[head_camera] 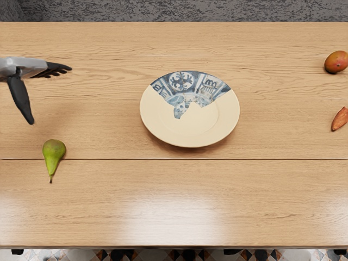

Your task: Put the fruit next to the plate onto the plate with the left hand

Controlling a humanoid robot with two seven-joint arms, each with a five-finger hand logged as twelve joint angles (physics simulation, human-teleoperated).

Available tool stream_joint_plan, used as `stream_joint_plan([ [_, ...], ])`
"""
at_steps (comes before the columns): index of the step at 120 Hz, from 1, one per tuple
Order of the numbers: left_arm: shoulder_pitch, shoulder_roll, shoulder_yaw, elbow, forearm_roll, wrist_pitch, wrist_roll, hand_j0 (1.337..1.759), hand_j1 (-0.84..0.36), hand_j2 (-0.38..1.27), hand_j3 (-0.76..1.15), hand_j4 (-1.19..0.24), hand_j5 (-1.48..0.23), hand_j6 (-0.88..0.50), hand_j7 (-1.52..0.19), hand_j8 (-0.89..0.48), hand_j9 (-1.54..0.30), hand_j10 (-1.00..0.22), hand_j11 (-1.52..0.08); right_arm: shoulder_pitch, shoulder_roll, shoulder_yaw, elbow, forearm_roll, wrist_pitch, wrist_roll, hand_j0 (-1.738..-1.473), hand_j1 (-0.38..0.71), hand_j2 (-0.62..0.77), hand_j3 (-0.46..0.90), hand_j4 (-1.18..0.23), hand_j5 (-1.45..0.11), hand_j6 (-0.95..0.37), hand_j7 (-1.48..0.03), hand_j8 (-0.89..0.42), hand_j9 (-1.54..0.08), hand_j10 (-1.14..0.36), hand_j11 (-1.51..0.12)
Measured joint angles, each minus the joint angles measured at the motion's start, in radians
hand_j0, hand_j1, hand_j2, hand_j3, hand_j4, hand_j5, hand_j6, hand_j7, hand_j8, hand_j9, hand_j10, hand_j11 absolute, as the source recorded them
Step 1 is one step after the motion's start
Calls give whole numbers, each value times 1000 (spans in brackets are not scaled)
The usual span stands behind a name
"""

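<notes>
Table [174, 206]: we saw a wide wooden top filling nearly the whole head view, with everything else resting on or held over it.
Plate [163, 128]: it sat near the middle, cream with a blue pattern on its far side, and nothing lay on it.
Left hand [33, 69]: it came in from the left edge near the far side. Its dark fingers [57, 68] were stretched towards the plate, one digit hung down, and it held nothing.
Pear [53, 152]: this green fruit lay on the table left of the plate and clearly apart from it. We took it for the fruit to move, as the one nearest that hand.
Key relation: the pear lay towards the near edge from the fingers, almost straight below them in the picture. Its long axis ran far to near, with the stem end nearest us.
Other fruit: a mango [336, 61] and an orange-red piece [339, 118] lay at the right edge, well away.
Hidden: the left arm was cut off at the edge, so we could not judge how high the hand stood above the wood. No right arm showed. The orange-red piece was partly cropped, and we could not name it.
</notes>
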Motion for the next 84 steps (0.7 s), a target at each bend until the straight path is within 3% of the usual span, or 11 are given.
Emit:
stream_joint_plan([
  [6, -82, 20, 114, -59, 37, 0, -50, 1658, 349, 1, 0, -3, 0, -4, 0, -4, 0, -3, 0, 0, 0, 0, 0, 0, 0, 0, -1658, -314, -6, 0, -30, -38, -30, -38, -30, -38, -29, -38],
  [14, -101, 22, 218, -117, 95, 0, -114, 1658, 349, 1, 0, -4, -1, -5, 0, -5, 0, -3, 0, 0, 0, 0, 0, 0, 0, 0, -1658, -314, -6, 0, -30, -38, -30, -38, -30, -38, -29, -38],
  [40, -167, 29, 419, -236, 277, 0, -262, 1658, 349, 1, 0, -5, -1, -6, 0, -6, 0, -4, 0, 0, 0, 0, 0, 0, 0, 0, -1658, -314, -6, 0, -30, -38, -30, -38, -30, -38, -29, -38],
  [59, -172, 29, 462, -256, 349, 0, -295, 1658, 349, 1, 0, -5, -1, -7, 0, -6, 0, -4, 0, 0, 0, 0, 0, 0, 0, 0, -1658, -314, -6, 0, -30, -38, -30, -38, -30, -38, -29, -38],
  [84, -165, 26, 477, -257, 368, 61, -294, 1658, 349, 1, 0, -5, -1, -7, 0, -6, 0, -4, 0, 0, 0, 0, 0, 0, 0, 0, -1658, -314, -6, 0, -30, -38, -30, -38, -30, -38, -29, -38],
])
